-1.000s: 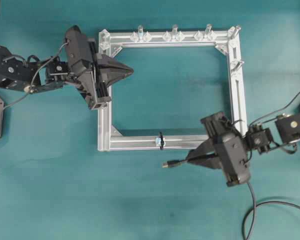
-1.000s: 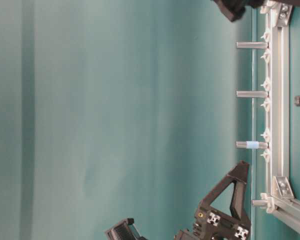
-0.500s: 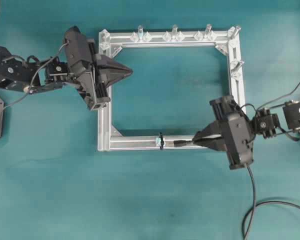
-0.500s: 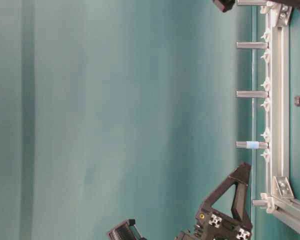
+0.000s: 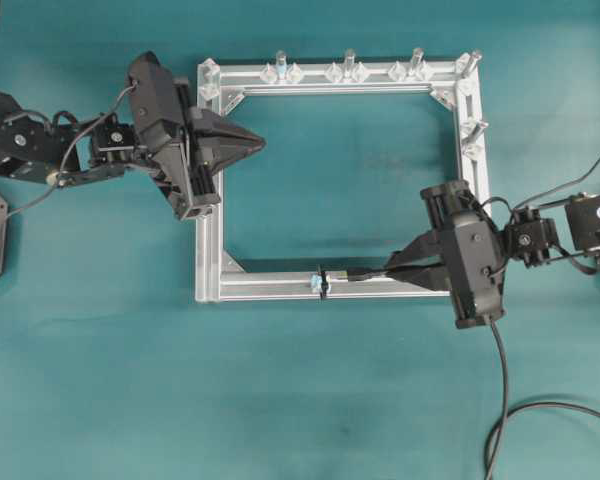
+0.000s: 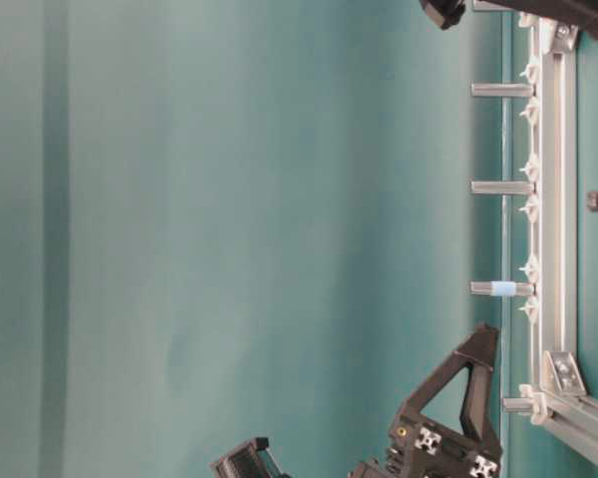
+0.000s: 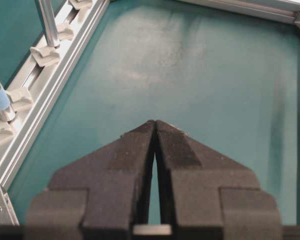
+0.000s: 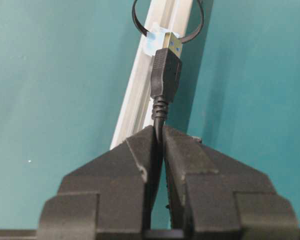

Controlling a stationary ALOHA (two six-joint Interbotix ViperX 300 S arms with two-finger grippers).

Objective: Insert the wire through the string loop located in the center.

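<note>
Right gripper (image 8: pixel 159 131) pinched tight on the wire (image 8: pixel 160 117) just behind the plug (image 8: pixel 166 72), metal tip leading, aimed straight at the loop (image 8: pixel 167 22). Loop stands ringed around the lower bar of the frame (image 5: pixel 270 285), about mid-bar, beside a small pale blue tag. From the right wrist view, tip just short of the ring's opening, lined up along the bar; whether already inside the ring, cannot tell. Long axis of plug runs along the bar, so the coming push, as judged, goes straight ahead along that same line, toward the left in the overhead view. From above, plug (image 5: pixel 365 275) lies over the bar just beside the loop (image 5: pixel 322 281), gripper (image 5: pixel 405 270) trailing to the right, slack wire (image 5: pixel 502 400) curling off below. Right arm by far the nearer; left gripper (image 5: pixel 260 143) well apart near the frame's upper left corner, jaws pressed together on nothing. Against a second ago: plug then hung below the bar, off the frame and pointing left over bare table; since swung up onto the bar's line and brought close to the ring. Left arm unchanged.
</note>
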